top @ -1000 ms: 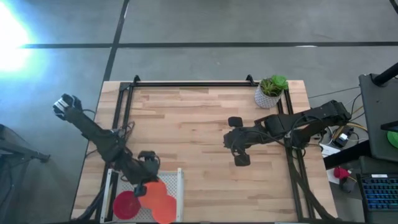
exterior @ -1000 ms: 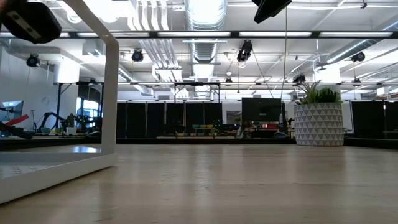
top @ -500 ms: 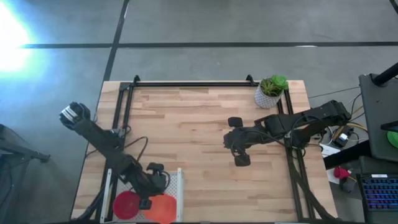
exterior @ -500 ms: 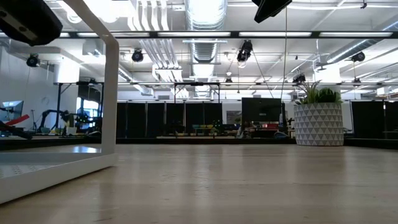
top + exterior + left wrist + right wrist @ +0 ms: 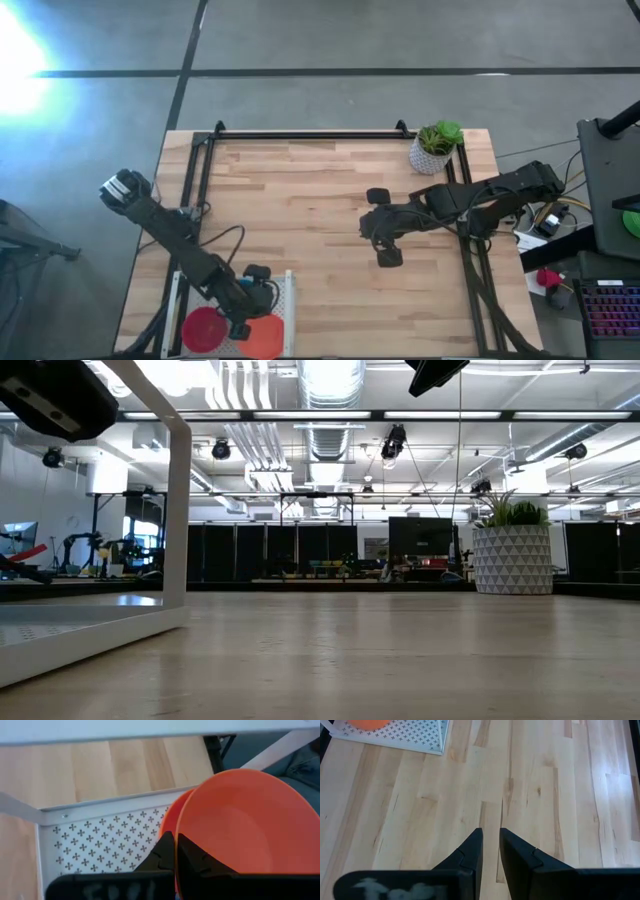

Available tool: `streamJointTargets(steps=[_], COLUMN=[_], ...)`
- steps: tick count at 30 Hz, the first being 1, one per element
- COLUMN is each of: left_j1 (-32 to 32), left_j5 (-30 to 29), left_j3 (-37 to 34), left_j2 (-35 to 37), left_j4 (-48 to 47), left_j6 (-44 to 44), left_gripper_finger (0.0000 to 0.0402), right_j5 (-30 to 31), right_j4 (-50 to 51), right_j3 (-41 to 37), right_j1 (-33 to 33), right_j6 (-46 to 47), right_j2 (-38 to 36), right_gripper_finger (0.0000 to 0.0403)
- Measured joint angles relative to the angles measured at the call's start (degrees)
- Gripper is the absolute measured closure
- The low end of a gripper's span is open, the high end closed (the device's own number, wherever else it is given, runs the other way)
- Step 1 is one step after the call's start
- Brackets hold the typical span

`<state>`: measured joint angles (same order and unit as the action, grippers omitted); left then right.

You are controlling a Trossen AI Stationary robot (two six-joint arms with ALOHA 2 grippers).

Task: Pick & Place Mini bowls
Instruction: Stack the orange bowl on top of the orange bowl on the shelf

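Two orange mini bowls (image 5: 250, 830) (image 5: 170, 820) show in the left wrist view, one close behind the other, over the perforated floor of a white rack (image 5: 100, 850). From above they read as one orange patch (image 5: 264, 338) beside a red mini bowl (image 5: 205, 328) in the rack (image 5: 288, 290) at the table's near left corner. My left gripper (image 5: 241, 326) (image 5: 176, 847) is shut on the front orange bowl. My right gripper (image 5: 368, 226) (image 5: 491, 842) hangs over the bare middle of the table, open by a narrow gap, with nothing between its fingers. My left gripper pinches the front orange bowl's rim (image 5: 178, 837), one finger (image 5: 192, 857) inside the bowl and the other (image 5: 162, 855) outside it, against the second bowl. The fingers slant down from the table's far left. The bowl stands tilted, its hollow facing sideways; whether its lower part rests on the rack is hidden.
A white pot with a green plant (image 5: 434, 148) (image 5: 512, 558) stands at the far right corner. The rack's white frame (image 5: 180, 510) rises at the left of the low view. Bare wooden tabletop (image 5: 300, 210) lies between the two arms. A black rail (image 5: 310, 134) runs along the far edge.
My left gripper has gone down and toward the table's near edge, a little to the right, carrying the orange bowl. The bowl, which showed apart from the other orange bowl, now overlaps it in the rack beside the red bowl. The gripper has stayed shut.
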<state>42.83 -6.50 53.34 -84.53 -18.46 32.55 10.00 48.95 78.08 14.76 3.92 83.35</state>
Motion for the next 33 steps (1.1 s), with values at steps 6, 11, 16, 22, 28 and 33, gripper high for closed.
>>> streamJointTargets(steps=[6, 11, 16, 22, 28, 33], left_j1=[0.02, -0.02, -0.02, -0.02, -0.1, -0.11], left_j5=[-0.66, -1.0, -0.42, -0.44, -0.45, -0.45], left_j3=[0.0, 0.0, -0.02, -0.02, -0.07, -0.09], left_j2=[0.15, -1.25, -1.47, -1.47, -1.49, -1.49], left_j4=[0.48, 0.87, 0.89, 0.91, 0.91, 0.9], left_j6=[-0.19, -0.1, 1.86, 2.03, 6.62, 6.63], left_gripper_finger=[0.0401, 0.0401, 0.0401, 0.0401, 0.0377, 0.0344], right_j5=[0.0, 0.02, 0.02, 0.02, 0.02, 0.02], right_j4=[0.0, 0.0, 0.0, 0.0, 0.02, 0.02], right_j3=[0.0, 0.0, 0.0, 0.0, 0.0, 0.0], right_j1=[0.0, 0.0, 0.0, 0.0, 0.0, 0.0], right_j6=[0.0, 0.03, 0.17, 0.17, 0.17, 0.15], right_j2=[0.0, 0.0, 0.0, -0.02, -0.02, -0.02], right_gripper_finger=[0.0342, 0.0342, 0.0342, 0.0342, 0.0342, 0.0342])
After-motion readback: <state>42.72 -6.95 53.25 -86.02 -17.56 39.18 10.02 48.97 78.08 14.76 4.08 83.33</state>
